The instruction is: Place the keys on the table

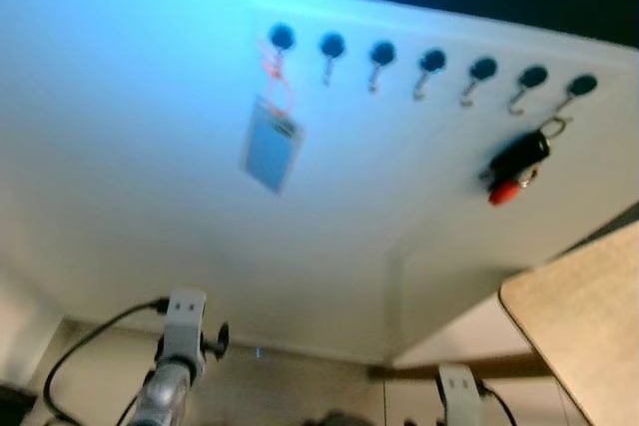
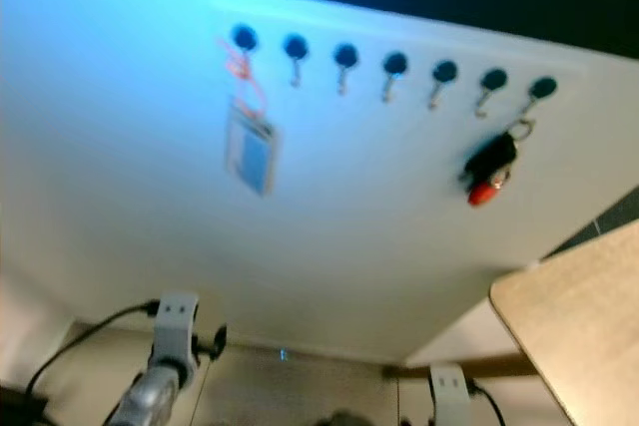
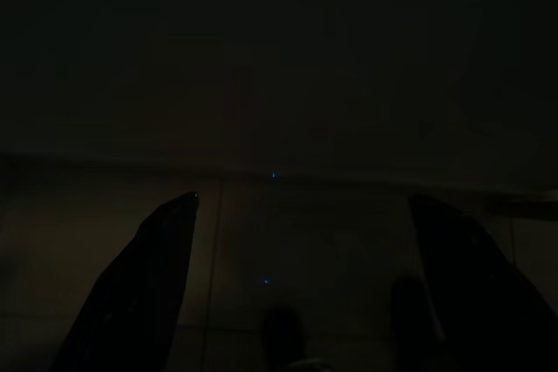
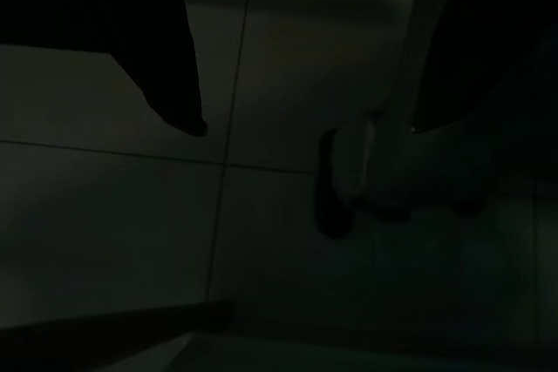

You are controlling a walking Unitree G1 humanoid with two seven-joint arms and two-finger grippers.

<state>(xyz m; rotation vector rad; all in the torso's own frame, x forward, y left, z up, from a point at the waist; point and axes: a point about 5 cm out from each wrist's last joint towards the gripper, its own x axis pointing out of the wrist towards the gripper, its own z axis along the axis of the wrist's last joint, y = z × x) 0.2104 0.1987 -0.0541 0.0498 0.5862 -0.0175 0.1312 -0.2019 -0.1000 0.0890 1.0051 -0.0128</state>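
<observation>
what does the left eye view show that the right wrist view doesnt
Left eye view: a white wall with a row of hooks, a card hanging on an orange loop from the leftmost hook, black keys with a red tag hanging from the rightmost hook, and a table corner at lower right.

Right wrist view: the right tool, fingers apart, pointing at a dim tiled floor, with a pale shape I cannot identify.

Both: parts of the right arm and the tiled floor.
</observation>
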